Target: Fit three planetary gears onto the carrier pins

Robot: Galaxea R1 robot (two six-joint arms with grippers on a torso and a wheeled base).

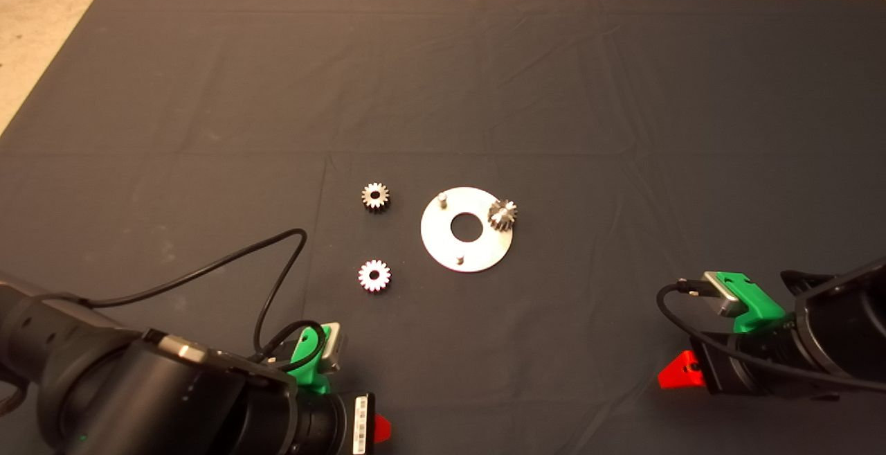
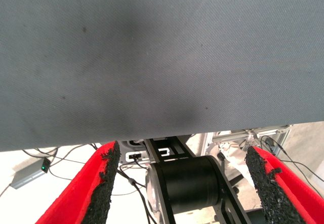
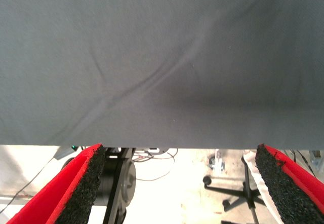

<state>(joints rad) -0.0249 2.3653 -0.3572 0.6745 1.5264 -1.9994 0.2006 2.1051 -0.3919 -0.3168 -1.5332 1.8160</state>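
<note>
left claw parked low at left, fingers apart, right claw low at right, likewise spread

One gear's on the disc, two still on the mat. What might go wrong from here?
1. The small silvery toothed gear on the shiny round metal disc sits tilted at its right rim, so it may not be fully seated on its pin.
2. The two loose grey gears lie flat on the mat, giving the fingers little to pinch.
3. Nothing visibly holds the disc; pressing could shift it.

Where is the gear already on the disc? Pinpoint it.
Head view: the mounted gear sits on the disc, at its right edge, beside the central hole.
</note>
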